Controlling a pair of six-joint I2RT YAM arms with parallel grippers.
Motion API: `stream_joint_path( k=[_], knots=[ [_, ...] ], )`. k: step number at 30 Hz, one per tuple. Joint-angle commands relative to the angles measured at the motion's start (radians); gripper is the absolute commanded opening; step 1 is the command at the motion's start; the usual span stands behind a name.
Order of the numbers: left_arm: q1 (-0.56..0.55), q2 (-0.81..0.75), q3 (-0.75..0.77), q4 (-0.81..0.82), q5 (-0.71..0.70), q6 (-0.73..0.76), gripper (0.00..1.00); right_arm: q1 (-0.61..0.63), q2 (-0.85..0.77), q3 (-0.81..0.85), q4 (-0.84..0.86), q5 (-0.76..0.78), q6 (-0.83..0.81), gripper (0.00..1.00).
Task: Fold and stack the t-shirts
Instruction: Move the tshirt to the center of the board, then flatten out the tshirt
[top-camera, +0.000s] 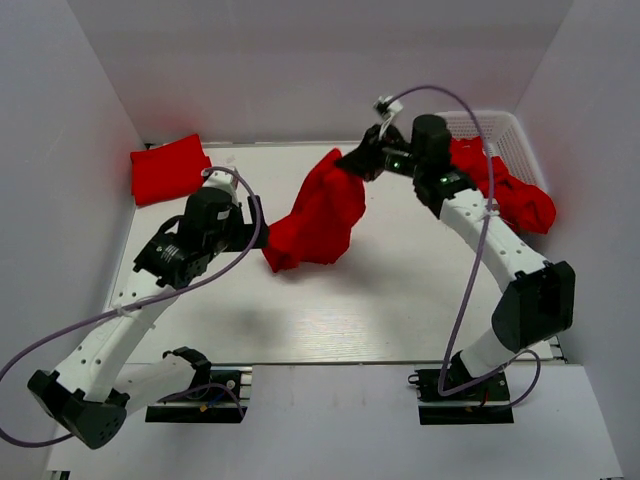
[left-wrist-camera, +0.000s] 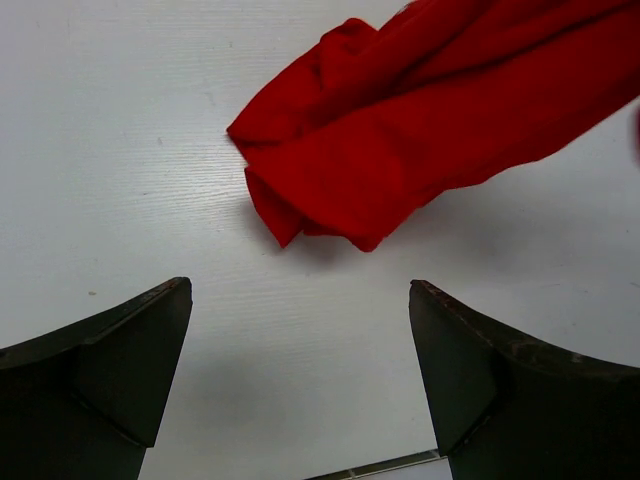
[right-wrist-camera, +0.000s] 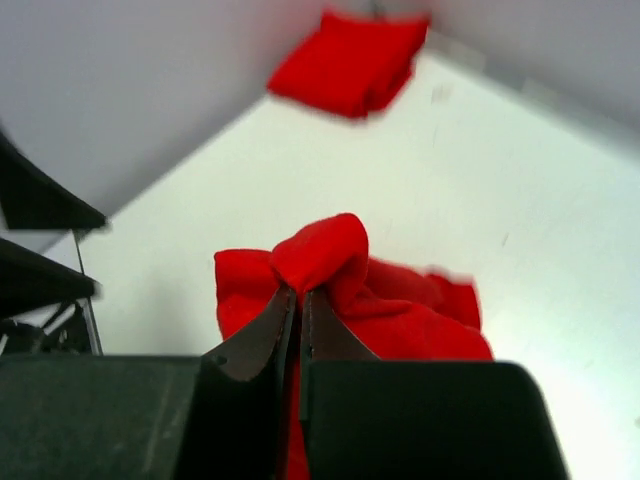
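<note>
Currently pinching the top of the crumpled t-shirt (top-camera: 320, 215) between the clenched fingers of the right gripper (right-wrist-camera: 298, 297), lower end down on the table (top-camera: 400, 300) mid-centre. Holding the left gripper (left-wrist-camera: 300, 290) spread, grasping nothing, just beside that end.

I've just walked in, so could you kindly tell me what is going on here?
The right claw is shut on a red t-shirt, holding its top above the table while the lower end hangs near the open left claw. One folded shirt lies in the far left corner; more red shirts sit in the white basket.
</note>
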Motion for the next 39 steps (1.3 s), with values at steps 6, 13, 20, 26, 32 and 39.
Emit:
stream_joint_path(
  k=[6,13,20,26,32,39],
  knots=[
    [0.004,0.023,-0.009,-0.013,0.001,-0.042,1.00,0.135,0.216,-0.160,-0.053,0.212,-0.039,0.25],
    [0.004,0.207,0.046,-0.031,0.090,-0.102,1.00,0.152,0.209,-0.193,-0.124,0.380,-0.018,0.90],
    [0.042,0.308,0.115,-0.022,0.129,-0.082,1.00,0.142,0.031,-0.189,-0.225,0.601,-0.058,0.90],
    [0.095,0.351,0.146,-0.073,0.104,-0.082,1.00,0.147,-0.145,-0.268,-0.329,0.633,-0.082,0.90],
    [0.132,0.365,0.002,0.002,0.199,-0.082,1.00,0.145,-0.273,-0.410,-0.325,0.653,-0.076,0.90],
    [0.132,0.368,-0.135,0.186,0.248,-0.039,1.00,0.155,-0.247,-0.501,-0.294,0.512,-0.045,0.90]
  ],
)
